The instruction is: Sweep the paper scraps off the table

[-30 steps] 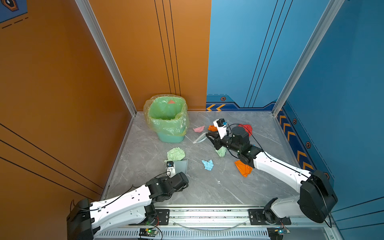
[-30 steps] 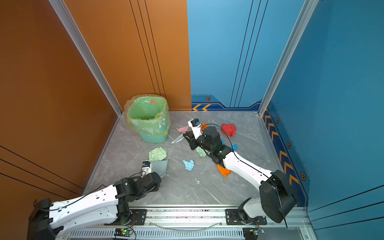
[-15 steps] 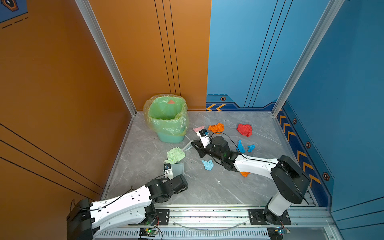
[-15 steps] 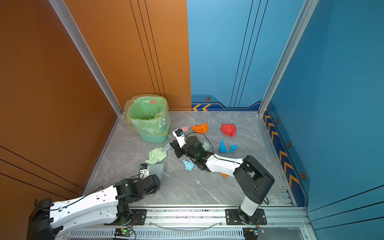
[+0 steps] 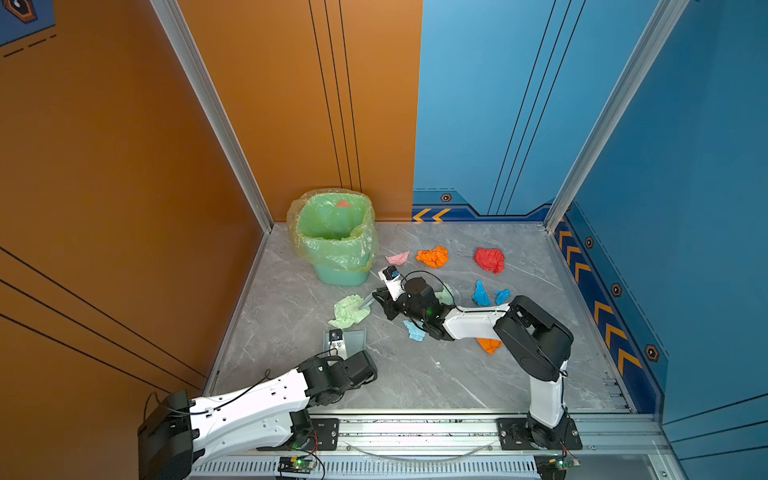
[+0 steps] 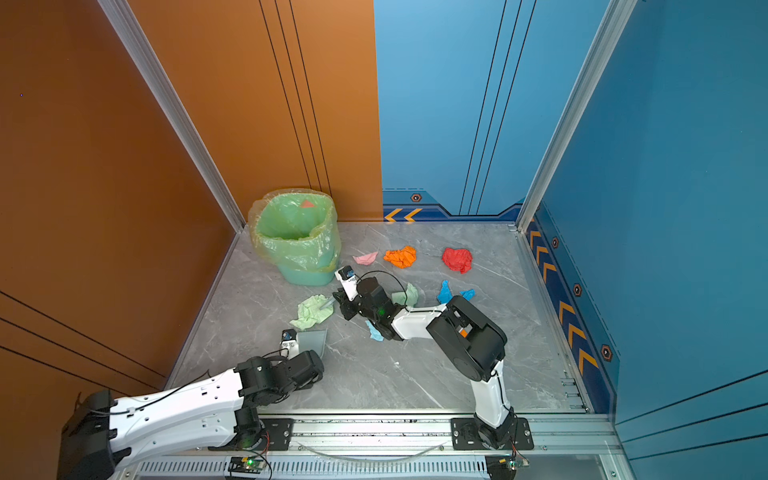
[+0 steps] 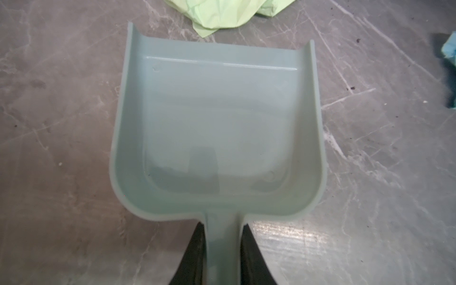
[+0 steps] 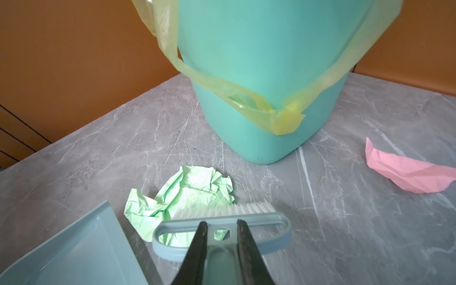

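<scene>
- The grey marble counter (image 5: pixel 415 374) is boxed in by orange walls on the left and back and blue walls on the right. An aluminium rail (image 5: pixel 415 415) runs along its front edge.
- We see bare, open counter across the front middle between the two arms, and along the left side in front of the bin (image 5: pixel 338 266).
- The green bag-lined bin stands in the back left corner.
- The left gripper (image 7: pixel 222 224) is clenched on the handle of the grey-blue dustpan (image 7: pixel 217 118). The dustpan lies flat on the counter and is empty.
- The pale green scrap (image 7: pixel 222 14) lies just beyond the dustpan's mouth, near the foot of the bin.
- The right gripper (image 8: pixel 222 223) reaches across the middle and is clamped on the handle of the brush (image 8: pixel 261 222). The brush's white bristles touch the pale green scrap.
- The bin rises close behind the brush, and the pink scrap (image 5: pixel 397 258) lies just beside the bin.
- Toward the back, the orange scrap (image 5: pixel 433 257) and the red scrap (image 5: pixel 489 259) sit apart from each other.
- The bright blue scraps (image 5: pixel 481 294) lie beside the right forearm.
- The light blue scrap (image 5: pixel 414 330) lies partly under the right wrist.
- A second pale green scrap (image 6: pixel 406 295) shows behind that wrist.
- A second orange scrap (image 5: pixel 489 345) is partly hidden by the right elbow.
</scene>
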`<control>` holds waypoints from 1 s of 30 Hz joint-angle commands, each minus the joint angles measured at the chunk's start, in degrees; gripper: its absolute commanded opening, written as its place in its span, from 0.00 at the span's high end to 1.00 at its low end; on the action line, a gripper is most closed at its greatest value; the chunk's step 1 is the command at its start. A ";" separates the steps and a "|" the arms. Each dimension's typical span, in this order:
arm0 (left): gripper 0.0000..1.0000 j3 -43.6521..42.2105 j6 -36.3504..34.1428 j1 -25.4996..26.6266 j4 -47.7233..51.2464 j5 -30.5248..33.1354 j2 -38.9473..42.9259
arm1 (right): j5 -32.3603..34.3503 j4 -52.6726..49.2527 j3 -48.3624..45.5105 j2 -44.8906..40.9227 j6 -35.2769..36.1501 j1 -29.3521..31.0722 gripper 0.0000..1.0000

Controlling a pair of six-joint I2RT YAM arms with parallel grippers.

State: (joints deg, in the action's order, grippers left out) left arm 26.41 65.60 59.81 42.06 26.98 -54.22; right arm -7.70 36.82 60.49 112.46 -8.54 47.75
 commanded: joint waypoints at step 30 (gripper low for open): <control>1.00 4.85 -16.41 -4.68 -7.97 -3.51 -8.28 | 5.75 -18.84 -7.14 -21.47 11.65 -7.22 1.00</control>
State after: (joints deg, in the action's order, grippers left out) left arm 29.52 53.23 56.03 37.26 25.30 -60.64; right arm 0.01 19.86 51.03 91.46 5.02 41.08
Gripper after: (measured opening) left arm 0.207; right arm 0.202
